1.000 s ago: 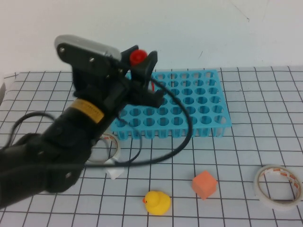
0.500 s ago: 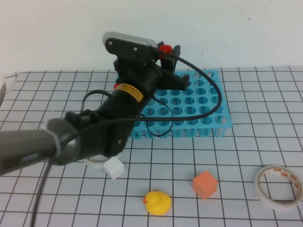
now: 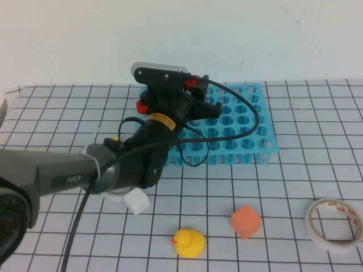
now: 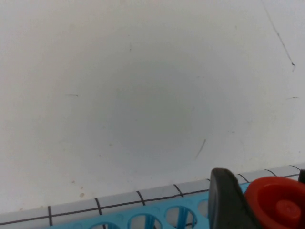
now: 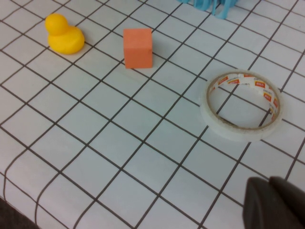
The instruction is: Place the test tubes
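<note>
Red-capped test tube (image 3: 194,85): only its red cap shows, its body hidden by the left end effector (image 3: 199,92), which is clamped on it above the blue plastic hole rack (image 3: 244,127), itself partly covered by the arm. The right end effector (image 5: 272,205) is cut off at the frame edge over the gridded white desk (image 5: 143,143), fingers together

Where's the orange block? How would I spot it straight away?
Start at the blue rack at the table's far side, where the left claw holds a red-capped tube over it. Come toward the near edge: the orange block lies between the yellow duck and the tape roll, beyond which the shut right claw hangs. It is the only orange cube.
</note>
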